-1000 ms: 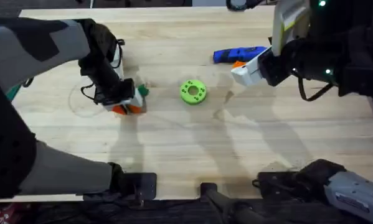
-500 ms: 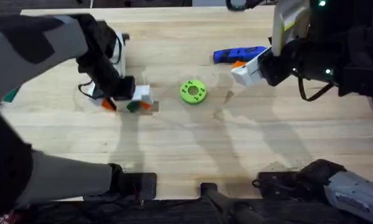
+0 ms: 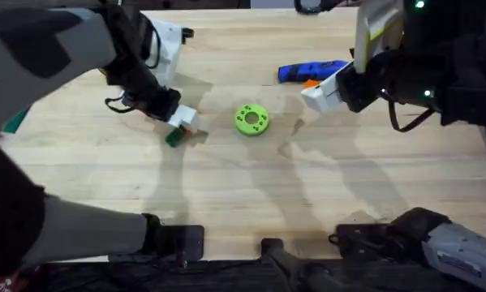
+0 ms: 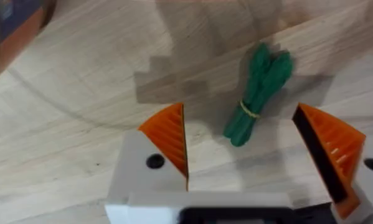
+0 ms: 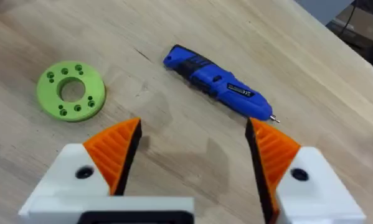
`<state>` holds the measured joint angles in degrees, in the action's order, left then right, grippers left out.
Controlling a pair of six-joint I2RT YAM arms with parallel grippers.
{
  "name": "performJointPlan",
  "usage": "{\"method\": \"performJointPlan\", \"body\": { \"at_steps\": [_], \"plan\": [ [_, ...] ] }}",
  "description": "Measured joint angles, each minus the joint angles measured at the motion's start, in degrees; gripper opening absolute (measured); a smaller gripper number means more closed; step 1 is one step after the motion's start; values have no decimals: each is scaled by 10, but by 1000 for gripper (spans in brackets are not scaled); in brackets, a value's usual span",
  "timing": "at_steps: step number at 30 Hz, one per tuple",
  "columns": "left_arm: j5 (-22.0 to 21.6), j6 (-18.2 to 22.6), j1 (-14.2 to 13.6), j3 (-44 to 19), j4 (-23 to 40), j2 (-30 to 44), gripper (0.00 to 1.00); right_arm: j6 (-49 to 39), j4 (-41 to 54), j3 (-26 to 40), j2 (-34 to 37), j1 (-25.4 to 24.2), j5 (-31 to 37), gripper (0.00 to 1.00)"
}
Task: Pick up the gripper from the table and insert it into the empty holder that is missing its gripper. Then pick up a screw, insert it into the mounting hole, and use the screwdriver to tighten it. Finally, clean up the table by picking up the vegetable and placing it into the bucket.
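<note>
On the table left of the green ring (image 3: 251, 119), the vegetable (image 4: 259, 92) lies free between the spread pads of the left gripper (image 4: 254, 149); cleanup step is judged in hand; descent and closing are needed; right gripper (image 5: 192, 155) is held spread near the screwdriver (image 5: 218, 82).

We see a dark-green vegetable (image 4: 258, 93), a lime-green ring (image 3: 251, 118), a blue screwdriver (image 5: 220, 82), and orange ribbed pads (image 5: 114, 149) on white fingers.

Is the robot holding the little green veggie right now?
No, the vegetable lies on the table between the left gripper's open fingers, touching neither one.
</note>
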<state>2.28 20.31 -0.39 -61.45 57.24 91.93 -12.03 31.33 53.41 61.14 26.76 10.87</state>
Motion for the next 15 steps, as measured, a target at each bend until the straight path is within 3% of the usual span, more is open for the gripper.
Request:
{"method": "performJointPlan", "body": {
  "at_steps": [10,13,15],
  "plan": [
    [-69,17,-76,-7,2,71,962,0,0,0,0,0,0,976],
    [-66,8,-81,-9,7,75,667,0,0,0,0,0,0,976],
    [-71,-4,-81,-9,4,76,345,0,0,0,0,0,0,976]
  ]
}}
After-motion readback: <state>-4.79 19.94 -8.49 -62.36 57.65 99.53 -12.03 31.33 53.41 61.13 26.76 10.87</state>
